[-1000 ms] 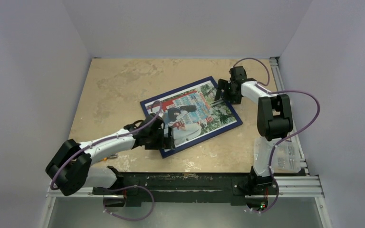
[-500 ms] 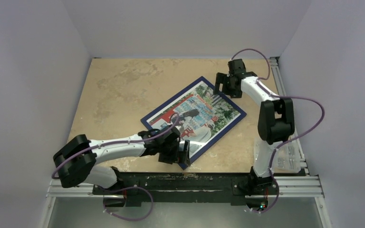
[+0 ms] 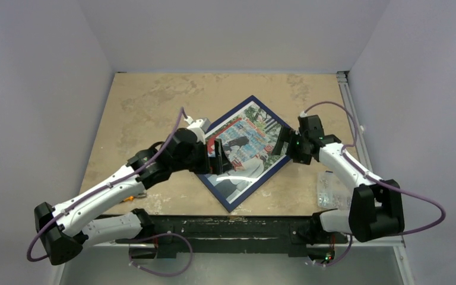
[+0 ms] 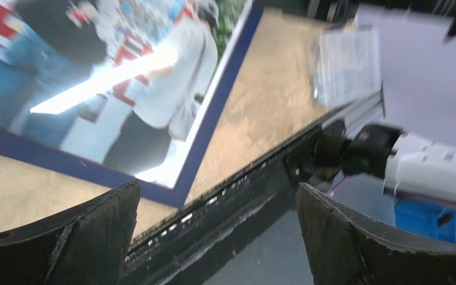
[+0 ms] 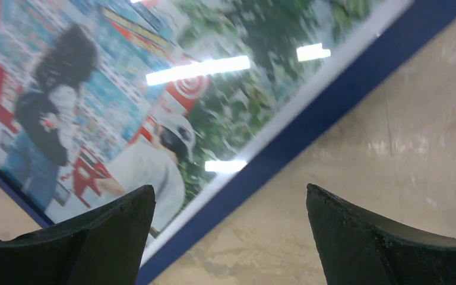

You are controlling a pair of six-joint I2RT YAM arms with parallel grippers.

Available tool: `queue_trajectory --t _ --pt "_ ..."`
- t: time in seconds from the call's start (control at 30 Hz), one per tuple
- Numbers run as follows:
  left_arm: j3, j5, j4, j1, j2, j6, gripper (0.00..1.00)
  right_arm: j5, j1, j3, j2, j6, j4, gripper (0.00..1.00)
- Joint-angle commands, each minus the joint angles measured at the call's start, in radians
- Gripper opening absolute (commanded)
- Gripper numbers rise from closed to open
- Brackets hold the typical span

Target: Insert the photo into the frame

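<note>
The frame [image 3: 260, 184] lies flat on the table, dark blue front up, turned like a diamond with one corner toward the near edge. The photo [image 3: 250, 138] of two people at vending machines shows inside it, under a glaring pane. My left gripper [image 3: 219, 159] hovers open over the frame's left part, holding nothing. In the left wrist view the blue rail [image 4: 212, 122] and photo [image 4: 95, 71] lie beyond the open left gripper [image 4: 217, 187]. My right gripper [image 3: 282, 145] is open above the frame's right edge. In the right wrist view the rail [image 5: 332, 101] and photo [image 5: 124, 89] pass under the right gripper [image 5: 230, 187].
A clear plastic box [image 3: 332, 191] lies at the table's right near side, also visible as the box [image 4: 347, 65] in the left wrist view. A black rail [image 3: 231, 225] runs along the near edge. Grey walls close in the left, far and right sides.
The frame with the photo has turned, one corner now pointing at the near edge. The left gripper moved up to the frame's left side; the right arm swung back to its right edge.
</note>
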Motion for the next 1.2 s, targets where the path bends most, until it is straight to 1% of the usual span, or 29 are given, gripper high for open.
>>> queue_trajectory --t 0.0,0.1,0.2,0.43,0.57,0.6,0.63,0.7,0.83,0.87,0.93,0.97,1.0,1.07,1.17 --pt "0.105 0.004 -0.038 0.123 -0.029 0.048 1.00 0.003 0.010 -0.099 -0.073 0.078 -0.038 0.96" --pt "0.173 0.008 -0.074 0.163 -0.011 0.070 1.00 0.042 0.037 -0.129 -0.073 0.092 -0.035 0.94" --pt "0.209 0.006 -0.098 0.175 0.006 0.075 1.00 0.071 0.079 -0.134 -0.031 0.110 -0.019 0.93" --pt "0.183 0.014 -0.099 0.179 0.000 0.078 1.00 0.110 0.184 -0.122 0.104 0.181 0.065 0.88" --pt "0.161 0.005 -0.089 0.178 -0.025 0.076 1.00 0.228 0.220 -0.095 0.162 0.175 0.061 0.83" --pt "0.149 0.003 -0.074 0.178 -0.040 0.073 1.00 0.253 0.227 -0.088 0.177 0.168 0.061 0.80" --pt "0.137 0.002 -0.057 0.179 -0.053 0.072 1.00 0.272 0.231 -0.080 0.194 0.160 0.060 0.74" --pt "0.128 -0.006 -0.046 0.180 -0.073 0.073 1.00 0.302 0.239 -0.062 0.230 0.147 0.055 0.67" --pt "0.129 -0.016 -0.059 0.182 -0.091 0.087 1.00 0.340 0.249 -0.022 0.293 0.107 0.037 0.47" --pt "0.129 -0.017 -0.060 0.184 -0.094 0.090 1.00 0.351 0.251 -0.012 0.303 0.095 0.031 0.40" --pt "0.126 -0.020 -0.065 0.185 -0.097 0.096 1.00 0.363 0.251 0.012 0.316 0.073 0.022 0.20" --pt "0.120 -0.020 -0.061 0.186 -0.101 0.095 1.00 0.374 0.251 0.031 0.323 0.065 0.012 0.12" --pt "0.111 -0.018 -0.053 0.187 -0.105 0.095 1.00 0.386 0.251 0.052 0.331 0.051 0.005 0.08" --pt "0.093 -0.005 -0.034 0.187 -0.112 0.093 1.00 0.395 0.251 0.106 0.362 0.011 0.000 0.00" --pt "0.080 0.008 -0.022 0.190 -0.116 0.093 1.00 0.446 0.248 0.217 0.423 -0.075 -0.023 0.00"
